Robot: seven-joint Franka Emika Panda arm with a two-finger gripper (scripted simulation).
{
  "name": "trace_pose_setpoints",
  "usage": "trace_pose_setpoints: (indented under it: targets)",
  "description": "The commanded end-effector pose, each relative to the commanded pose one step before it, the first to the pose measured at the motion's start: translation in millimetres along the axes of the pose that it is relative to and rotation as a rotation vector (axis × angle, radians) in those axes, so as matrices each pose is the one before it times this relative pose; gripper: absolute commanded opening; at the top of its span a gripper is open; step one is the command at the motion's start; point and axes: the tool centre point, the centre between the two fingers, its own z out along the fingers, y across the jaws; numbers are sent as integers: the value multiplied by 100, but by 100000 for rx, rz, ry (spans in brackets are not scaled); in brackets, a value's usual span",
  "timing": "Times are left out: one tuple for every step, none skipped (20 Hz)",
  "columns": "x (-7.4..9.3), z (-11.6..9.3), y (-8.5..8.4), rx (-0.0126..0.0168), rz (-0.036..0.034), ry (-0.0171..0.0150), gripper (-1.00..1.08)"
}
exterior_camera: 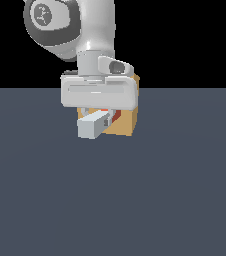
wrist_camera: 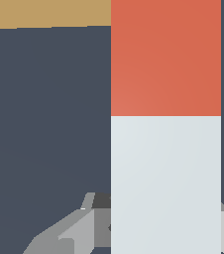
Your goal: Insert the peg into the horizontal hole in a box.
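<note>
A: The peg [exterior_camera: 93,124] hangs level under the gripper [exterior_camera: 99,116], off the floor [exterior_camera: 113,190], pale end toward us, red-orange end [exterior_camera: 116,116] pointing at the box [exterior_camera: 127,122] just behind.

B: Held firmly?

A: It looks clamped between the fingers, though the palm covers most of them in the exterior view.

B: What could spoil this?

A: Alignment, I reckon. The hole is only slightly wider than the peg, so a small offset or tilt could butt the red tip against the face, shoving the box or twisting the peg.

B: Can you see the hole?

A: No, the hand and peg hide it. The wrist view shows only a tan strip [wrist_camera: 49,12], and the peg's tip is cut off.
</note>
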Motion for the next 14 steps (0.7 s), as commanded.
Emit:
trace_pose_setpoints:
  targets:
    - [335,-460,-464,-362,-1920,130,-100]
    - [70,-57,-116,4,-391,5,-100]
    - [42,-34,-70,2,-234,3,-100]
    - [18,-11,-24,1,-85,1,-100]
    - [0,0,0,0,0,0,-100]
    - [0,0,0,0,0,0,-100]
    - [0,0,0,0,0,0,-100]
    - [-34,191,-97,369,50,-137,-100]
    - [-5,-99,41,-131,-15,80,-100]
    - [-11,-234,105,-306,-36,183,-100]
    - [-5,-100,41,-132,-16,79,-100]
    - [0,0,0,0,0,0,-100]
    - [0,0,0,0,0,0,-100]
    - [0,0,0,0,0,0,-100]
